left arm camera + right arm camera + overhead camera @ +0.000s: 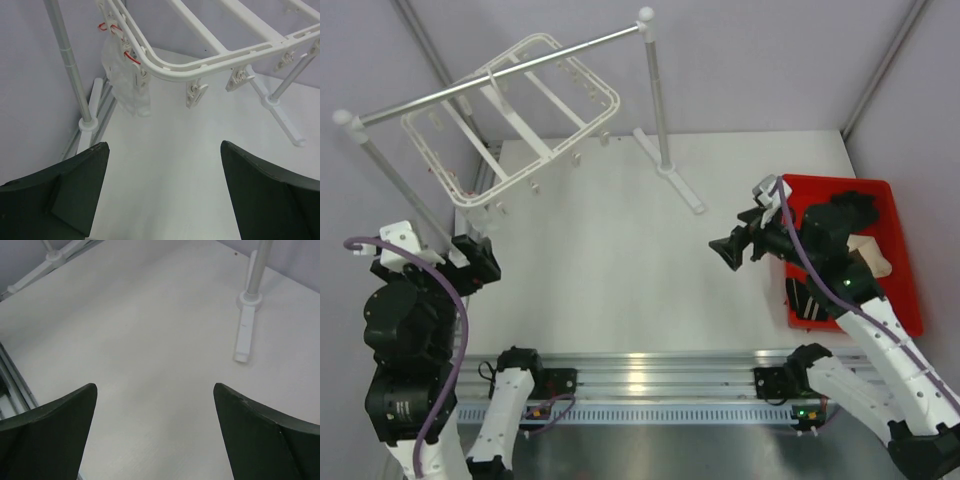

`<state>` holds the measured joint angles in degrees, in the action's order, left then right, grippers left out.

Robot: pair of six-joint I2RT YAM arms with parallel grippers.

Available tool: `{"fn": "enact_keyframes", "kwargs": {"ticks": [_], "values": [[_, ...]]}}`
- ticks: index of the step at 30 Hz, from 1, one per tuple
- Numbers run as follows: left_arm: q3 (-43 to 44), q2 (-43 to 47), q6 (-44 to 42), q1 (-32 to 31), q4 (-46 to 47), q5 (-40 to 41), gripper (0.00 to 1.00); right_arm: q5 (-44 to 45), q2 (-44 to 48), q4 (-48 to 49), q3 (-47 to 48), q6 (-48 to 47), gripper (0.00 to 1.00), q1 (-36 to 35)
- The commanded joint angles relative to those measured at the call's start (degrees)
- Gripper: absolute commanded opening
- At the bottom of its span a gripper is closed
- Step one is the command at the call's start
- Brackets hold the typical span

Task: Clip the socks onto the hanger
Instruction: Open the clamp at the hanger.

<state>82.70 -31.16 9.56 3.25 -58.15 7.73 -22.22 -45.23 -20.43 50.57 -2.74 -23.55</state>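
Observation:
The white hanger (525, 105) hangs tilted from the grey rail at the back left, small clips dangling from its rim. In the left wrist view its near corner (200, 67) and two clips (196, 94) are above and ahead of my open, empty left gripper (163, 150). That gripper (482, 262) sits below the hanger's near left corner. A black sock with white stripes (810, 298) lies in the red tray (905, 290), partly under the right arm. My right gripper (728, 250) is open and empty over the table, left of the tray; it also shows in the right wrist view (154, 390).
The grey rail (500, 75) runs across the back on two upright poles; the right pole (655, 100) stands on a white foot (245, 325). The left pole (70, 65) stands by the wall. A clear plastic piece (125, 80) hangs from the hanger. A beige item (872, 255) lies in the tray.

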Motion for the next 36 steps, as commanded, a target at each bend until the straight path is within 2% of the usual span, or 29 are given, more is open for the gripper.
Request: {"fn": "enact_keyframes", "kwargs": {"ticks": [1,2,4,5,12,14,21,24,30,36], "values": [[-0.17,2.24,3.7,1.5,3.74,1.86,0.98,0.77,-1.43,15.91,-2.48,2.04,1.0,-6.14],[-0.08,2.68,4.58,1.85,4.01,1.33,0.98,1.64,-2.31,21.77,-2.75,1.87,1.0,-11.12],[0.27,3.21,7.66,3.43,4.19,-1.21,0.98,6.45,-6.85,25.77,-1.79,-0.75,1.0,-17.2],[0.71,3.03,9.75,4.65,4.1,-2.01,0.98,8.05,-8.8,29.35,-0.13,-1.82,1.0,-22.89],[5.81,0.05,17.59,7.3,0.76,-6.05,0.98,15.1,-27.08,47.21,8.49,-6.04,1.0,-38.93],[7.82,-0.39,18.56,7.48,-0.03,-9.12,0.98,16.5,-32.97,53.02,11.81,-7.1,0.95,-42.08],[11.79,-3.11,21.54,9.06,-0.65,-20.18,0.98,18.44,-49.4,64.8,21.67,-8.24,0.81,-45.44],[11.79,-3.91,24.17,9.67,-0.47,-22.05,0.98,19.14,-54.67,69.02,24.92,-8.68,0.76,-45.71],[10.73,-5.58,28.23,10.02,-0.03,-21.35,0.98,20.1,-63.82,74.9,32.22,-8.16,0.69,-45.71],[8.8,-5.76,30.6,10.03,-0.47,-17.22,0.96,21.87,-72.61,77.82,42.06,-7.54,0.6,-45.71]]}}
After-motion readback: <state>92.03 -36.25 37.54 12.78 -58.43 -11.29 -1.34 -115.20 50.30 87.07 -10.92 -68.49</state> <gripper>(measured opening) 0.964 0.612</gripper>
